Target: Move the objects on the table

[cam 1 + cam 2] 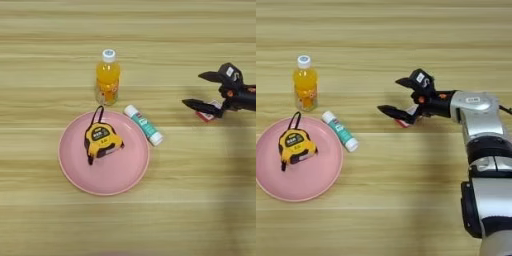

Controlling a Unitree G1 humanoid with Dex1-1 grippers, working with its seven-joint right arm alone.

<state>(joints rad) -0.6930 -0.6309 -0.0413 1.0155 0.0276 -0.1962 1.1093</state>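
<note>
4 small objects are spread across the table [45, 220]. 1, the tape measure [101, 140], is laid on the pink plate [75, 172], its black strap trailing toward the far rim. The glue stick [143, 124] is laid slantwise, touching that rim or just beside it, and the orange-juice bottle [107, 76] is stood upright just beyond it. The red-white packet [406, 120] is partly hidden under the right gripper [393, 95], whose 2 black fingers are spread wide and clasp nothing, seemingly poised to take it. Bare wood is left on every side of the gripper, so open room is judged ample.
</note>
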